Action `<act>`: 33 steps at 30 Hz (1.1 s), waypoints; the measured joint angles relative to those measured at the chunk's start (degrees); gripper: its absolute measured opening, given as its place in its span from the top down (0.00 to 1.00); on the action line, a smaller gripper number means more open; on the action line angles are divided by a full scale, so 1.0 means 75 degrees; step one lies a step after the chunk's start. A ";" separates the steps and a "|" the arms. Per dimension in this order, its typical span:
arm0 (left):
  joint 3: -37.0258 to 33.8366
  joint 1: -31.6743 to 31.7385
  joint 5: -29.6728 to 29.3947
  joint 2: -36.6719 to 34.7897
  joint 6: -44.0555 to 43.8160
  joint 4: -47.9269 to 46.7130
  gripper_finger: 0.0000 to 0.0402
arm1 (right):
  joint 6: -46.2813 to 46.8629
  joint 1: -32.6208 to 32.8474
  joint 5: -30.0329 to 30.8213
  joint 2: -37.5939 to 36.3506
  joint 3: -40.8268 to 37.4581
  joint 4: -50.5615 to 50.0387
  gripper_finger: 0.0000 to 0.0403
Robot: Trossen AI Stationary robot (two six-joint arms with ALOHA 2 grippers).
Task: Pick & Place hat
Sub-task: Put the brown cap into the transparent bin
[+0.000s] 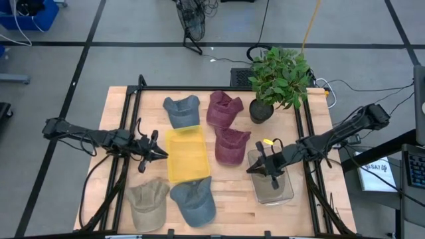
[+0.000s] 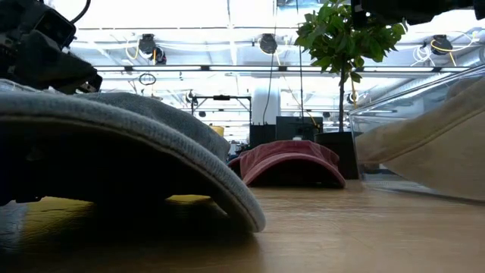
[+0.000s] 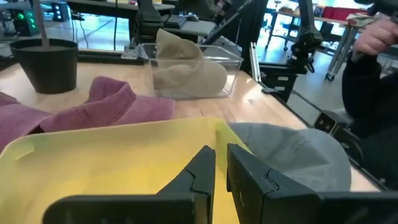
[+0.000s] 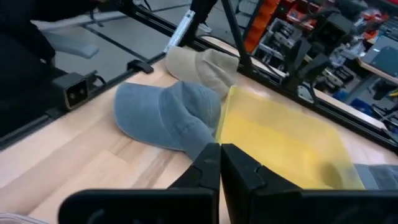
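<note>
A khaki hat lies inside the clear bin at the right, resting on the bin's floor and leaning on its wall. My right gripper hovers over the bin's left rim, shut and holding nothing. My left gripper waits at the left edge of the yellow tray. Its fingers stand almost together with nothing between them. Loose on the table lie two maroon caps, two blue-grey caps and a khaki cap.
A potted plant stands at the far right corner of the table. A black frame runs round the work area. Bare wood shows at the near right. A person's hand shows beyond the table in the left wrist view.
</note>
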 joint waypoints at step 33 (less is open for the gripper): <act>0.8465 -0.5387 -0.2178 0.8817 -0.8528 -0.8014 0.88 | -0.1264 0.0377 0.0035 0.0137 -0.0421 0.0791 1.00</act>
